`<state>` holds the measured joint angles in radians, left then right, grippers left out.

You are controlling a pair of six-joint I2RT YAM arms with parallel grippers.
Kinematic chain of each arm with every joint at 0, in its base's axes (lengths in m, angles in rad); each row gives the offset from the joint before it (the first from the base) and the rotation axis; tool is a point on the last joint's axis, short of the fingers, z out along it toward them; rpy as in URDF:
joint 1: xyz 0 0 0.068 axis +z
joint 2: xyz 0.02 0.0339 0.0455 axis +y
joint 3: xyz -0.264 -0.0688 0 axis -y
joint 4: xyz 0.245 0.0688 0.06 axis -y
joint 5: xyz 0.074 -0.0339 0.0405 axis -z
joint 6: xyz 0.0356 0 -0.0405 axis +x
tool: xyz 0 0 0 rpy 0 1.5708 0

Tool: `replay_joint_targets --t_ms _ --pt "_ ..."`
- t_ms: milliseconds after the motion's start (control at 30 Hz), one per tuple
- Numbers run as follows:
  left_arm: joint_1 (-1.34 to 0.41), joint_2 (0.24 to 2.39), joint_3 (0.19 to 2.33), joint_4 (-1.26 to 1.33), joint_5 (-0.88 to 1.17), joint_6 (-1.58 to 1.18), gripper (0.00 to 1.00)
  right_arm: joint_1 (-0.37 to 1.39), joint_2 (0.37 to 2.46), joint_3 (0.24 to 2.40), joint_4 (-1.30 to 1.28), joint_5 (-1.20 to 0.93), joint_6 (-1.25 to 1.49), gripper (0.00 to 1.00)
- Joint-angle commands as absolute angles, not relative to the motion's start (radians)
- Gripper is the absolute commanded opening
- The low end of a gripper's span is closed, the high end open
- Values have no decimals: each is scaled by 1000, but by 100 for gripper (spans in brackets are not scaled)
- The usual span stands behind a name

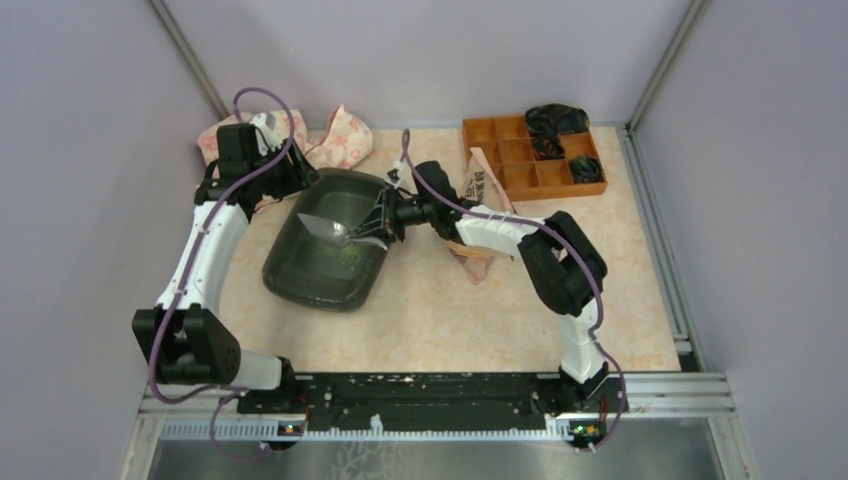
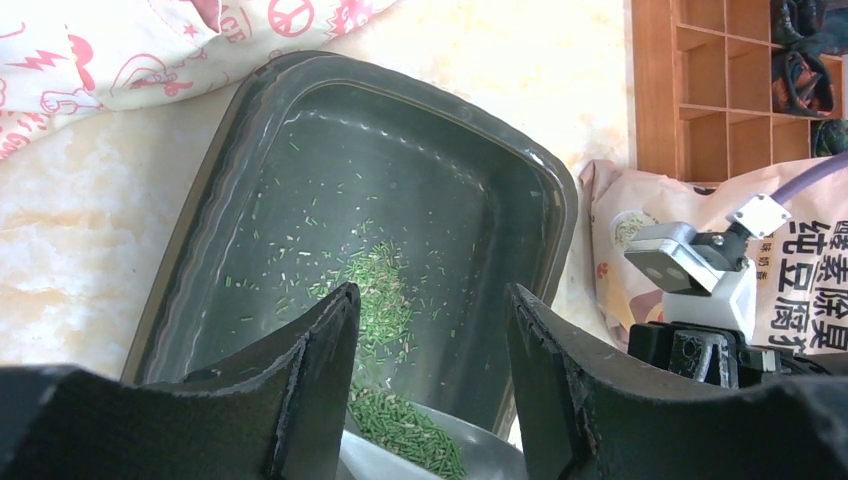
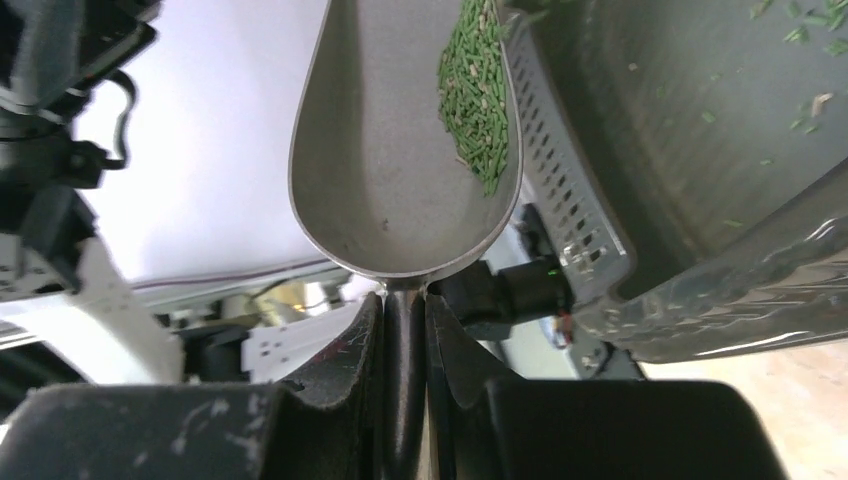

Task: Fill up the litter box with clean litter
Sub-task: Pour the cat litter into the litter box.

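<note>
1. Right claw (image 3: 403,300) is clenching the thin handle of the scoop (image 3: 390,190), its jaws pressed tight on either side, and I am holding the bowl out over the litter box (image 1: 290,280).
2. Left claw (image 2: 430,300) is hanging released above the box's far-left end, jaws standing apart with nothing gripped. Through the gap I am seeing the scoop's lip and the box floor.
3. Clean litter (image 2: 378,285) is lying as a thin green patch in the middle of the box floor, with stray granules scattered round it. A further heap is sitting against one side of the scoop's bowl in the right wrist view. Most of the floor is showing bare, so I am judging the fill as barely begun.
4. I am reading the step in hand as tipping out this scoopful. To do it well I am planning to roll the wrist slowly, so the granules slide off the low lip rather than jump. The lip should be sitting inside the rim and low over the floor.
5. I am wanting a firm grip throughout, since the handle is narrow and could twist between the pads as the load shifts.
6. I am minding the left claw, which is sitting near the scoop, so the roll should be passing clear of its fingers.
7. Lying just beside the box on the bench (image 1: 450,320) is the printed bag (image 1: 482,190), within reach for another scoopful.
</note>
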<state>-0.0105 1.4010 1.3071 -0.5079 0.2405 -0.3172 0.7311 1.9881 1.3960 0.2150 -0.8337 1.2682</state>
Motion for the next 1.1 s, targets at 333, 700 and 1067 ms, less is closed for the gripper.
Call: replay_joint_targets --t_ms 333,700,1067 --pt "-6 1376 1319 -498 268 -310 61 689 1938 1231 766 -815 1829 0" --pt "-7 1379 1324 -499 270 -311 61 687 1895 1095 804 -688 1964 0" --pt "-6 1392 1328 -496 266 -307 61 697 1906 1209 776 -741 1902 0"
